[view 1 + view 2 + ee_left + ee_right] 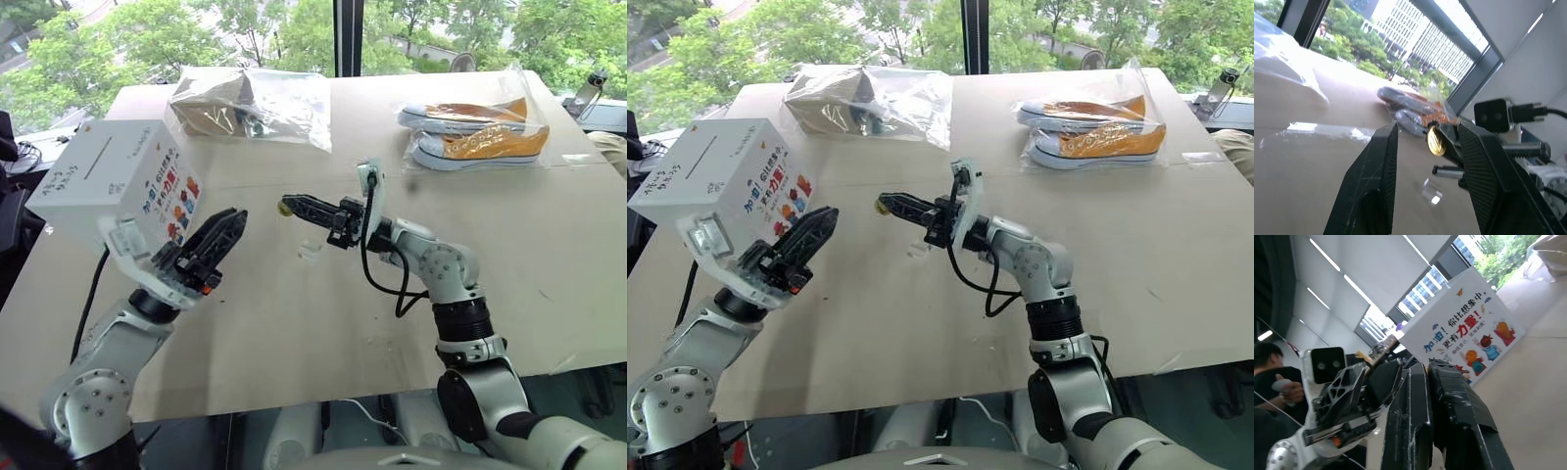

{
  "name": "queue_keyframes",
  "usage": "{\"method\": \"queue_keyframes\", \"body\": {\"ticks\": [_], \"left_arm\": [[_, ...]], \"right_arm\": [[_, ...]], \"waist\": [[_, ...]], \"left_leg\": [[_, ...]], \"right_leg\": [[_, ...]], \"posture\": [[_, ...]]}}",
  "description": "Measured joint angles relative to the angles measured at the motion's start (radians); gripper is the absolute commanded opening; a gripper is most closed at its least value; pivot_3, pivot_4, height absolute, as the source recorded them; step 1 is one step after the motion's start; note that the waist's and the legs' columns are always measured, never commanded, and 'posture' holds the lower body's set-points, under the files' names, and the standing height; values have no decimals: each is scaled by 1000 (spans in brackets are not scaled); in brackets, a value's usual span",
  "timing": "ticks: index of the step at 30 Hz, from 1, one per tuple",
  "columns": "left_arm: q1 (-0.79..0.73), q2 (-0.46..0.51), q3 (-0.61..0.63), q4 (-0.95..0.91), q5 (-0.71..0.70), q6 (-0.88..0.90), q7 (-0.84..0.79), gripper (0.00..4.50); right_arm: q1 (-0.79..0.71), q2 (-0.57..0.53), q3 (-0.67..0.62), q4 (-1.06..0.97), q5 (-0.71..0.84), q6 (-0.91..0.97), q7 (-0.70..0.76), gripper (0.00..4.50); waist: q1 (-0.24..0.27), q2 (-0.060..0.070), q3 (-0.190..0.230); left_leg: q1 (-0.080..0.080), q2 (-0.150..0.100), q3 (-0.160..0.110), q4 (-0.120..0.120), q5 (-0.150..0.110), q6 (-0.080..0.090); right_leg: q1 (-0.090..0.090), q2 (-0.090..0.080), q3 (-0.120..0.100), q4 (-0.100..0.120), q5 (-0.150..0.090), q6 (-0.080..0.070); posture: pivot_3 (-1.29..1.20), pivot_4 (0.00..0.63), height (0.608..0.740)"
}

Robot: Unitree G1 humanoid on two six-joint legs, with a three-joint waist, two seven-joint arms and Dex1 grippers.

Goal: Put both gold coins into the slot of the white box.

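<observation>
In the head views, a small round shiny gold coin (285, 208) is being held clamped at the fingertips of the right gripper (292, 207), whose two black fingers are being kept pressed together above the pale wooden table (294, 323). The left gripper (225, 233) is being held with its fingers apart and nothing between them, well apart from the coin. Just beside the left fingers, on their far side, the large white cardboard box with cartoon figures (118, 181) is being seen standing on the table, its thin dark slot (98, 164) lying on the top face. A small clear plastic block (310, 252) is lying on the table below the right fingers. In the left wrist view, the coin (1435, 140) is being seen on edge between the spread left fingertips (1382, 147), beyond them, gripped by the right gripper's tips. In the right wrist view, the closed right fingers (1415, 406) are being seen pointing toward the box (1464, 330), with the open left gripper (1359, 387) just beside them. A second coin cannot be made out.
</observation>
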Motion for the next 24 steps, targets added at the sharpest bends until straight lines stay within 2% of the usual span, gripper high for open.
{"method": "queue_keyframes", "body": {"ticks": [7,16,17,19,20,21,24], "left_arm": [[-7,-23,-89,1,-49,-12,-5,1931],[-11,-43,-148,1,-74,-30,-14,1931],[-9,-43,-148,1,-75,-32,-19,1435],[-9,-42,-148,1,-87,-32,-30,881],[-9,-42,-148,1,-93,-33,-35,312],[-9,-42,-148,1,-97,-37,-46,34],[-9,-42,-149,3,-117,-41,-55,34]], "right_arm": [[0,0,8,-18,99,39,-13,46],[-13,-2,26,-43,134,38,3,46],[-13,-2,28,-43,137,38,3,0],[-13,-3,32,-43,140,38,2,0],[-13,-3,32,-43,140,38,2,0],[-13,-4,33,-43,139,38,1,0],[-13,-5,33,-47,147,37,3,0]], "waist": [[-1,0,0],[-2,0,0],[-2,0,0],[-1,0,0],[-1,0,0],[-1,0,0],[-1,0,0]], "left_leg": [[0,0,1,0,0,0],[0,0,1,0,0,0],[0,0,1,0,0,0],[0,0,1,0,0,0],[0,0,1,0,0,0],[0,0,1,0,0,0],[0,0,1,0,0,0]], "right_leg": [[0,2,0,0,0,0],[0,5,0,0,0,0],[0,5,0,0,0,0],[0,5,0,0,0,0],[0,5,0,0,0,0],[0,5,0,0,0,0],[0,5,0,-1,0,0]], "posture": [[0,150,740],[0,150,740],[0,150,740],[0,150,740],[0,150,740],[0,150,740],[0,150,740]]}}
